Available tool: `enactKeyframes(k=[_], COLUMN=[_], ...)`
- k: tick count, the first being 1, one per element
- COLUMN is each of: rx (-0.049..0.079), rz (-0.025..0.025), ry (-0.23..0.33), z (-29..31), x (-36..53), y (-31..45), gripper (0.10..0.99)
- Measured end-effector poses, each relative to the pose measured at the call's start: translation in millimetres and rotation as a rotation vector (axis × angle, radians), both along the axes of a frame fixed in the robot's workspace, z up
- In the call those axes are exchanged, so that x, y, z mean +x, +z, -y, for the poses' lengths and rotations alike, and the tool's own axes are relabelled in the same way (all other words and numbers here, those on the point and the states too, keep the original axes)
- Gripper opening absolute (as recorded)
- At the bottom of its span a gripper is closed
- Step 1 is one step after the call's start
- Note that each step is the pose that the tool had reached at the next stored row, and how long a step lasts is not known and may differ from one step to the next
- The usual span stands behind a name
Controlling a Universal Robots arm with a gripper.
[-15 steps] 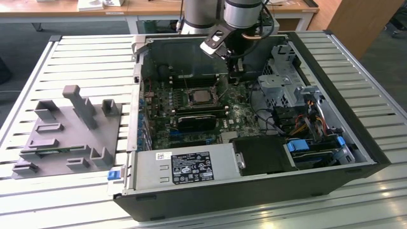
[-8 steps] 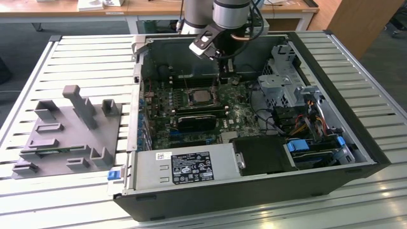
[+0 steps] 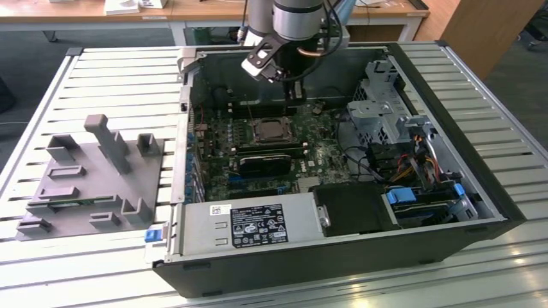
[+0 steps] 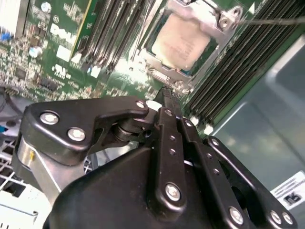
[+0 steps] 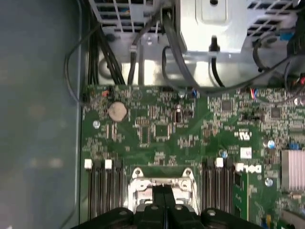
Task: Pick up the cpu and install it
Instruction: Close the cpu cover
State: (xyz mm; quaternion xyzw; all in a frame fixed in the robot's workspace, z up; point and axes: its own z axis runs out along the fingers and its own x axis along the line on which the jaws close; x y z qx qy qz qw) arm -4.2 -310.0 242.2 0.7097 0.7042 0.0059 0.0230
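One claw, closed tight and seemingly empty, hangs near the far edge of the board; the cpu lies flat in its socket, just ahead.

silvery square cpu seated flat in socket

Cpu in socket, claw just beside it.

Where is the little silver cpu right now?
In the exterior view, the cpu sits in the socket frame on the motherboard, near the gripper.
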Motion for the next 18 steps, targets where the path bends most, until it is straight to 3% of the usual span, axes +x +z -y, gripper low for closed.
enactKeyframes(k=[4, 10, 15, 18], rx=[0.0, 0.0, 0.001, 0.001], rz=[0.0, 0.0, 0.0, 0.0], ry=[0.001, 0.004, 0.006, 0.007], z=[1.0, 1.0, 1.9, 2.1], x=[-8.8, -30.7, -33.2, -40.7], y=[-3.7, -11.3, -16.7, -21.0], gripper=[0.106, 0.106, 0.106, 0.106])
